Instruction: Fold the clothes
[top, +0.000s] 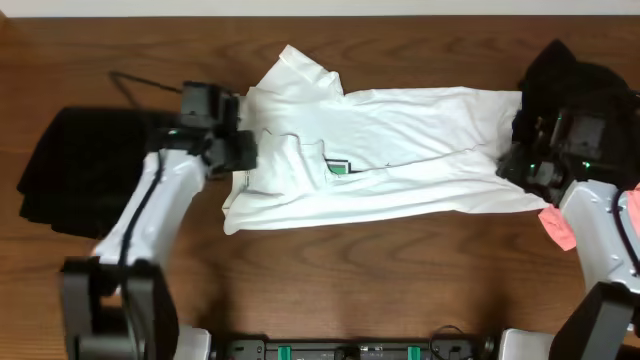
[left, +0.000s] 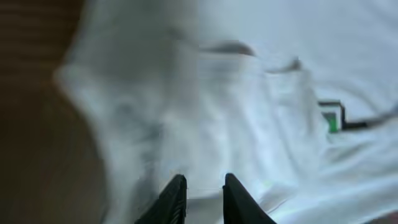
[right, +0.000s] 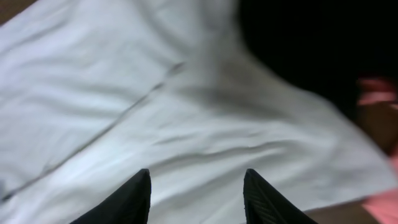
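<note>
White T-shirt (top: 400, 150) lies rumpled across the middle of the wooden worktop (top: 400, 260), partly doubled over, its green print (top: 340, 168) peeking from a fold. Left claw (left: 204, 183) sits at the shirt's left end, fingers nearly together; whether they pinch cloth I cannot tell. Right claw (right: 198, 180) hovers over the shirt's right end, jaws partly open, holding nothing. Black garment (top: 70, 170) lies far left; second black garment (top: 580, 70) and pink garment (top: 557, 225) lie far right
</note>
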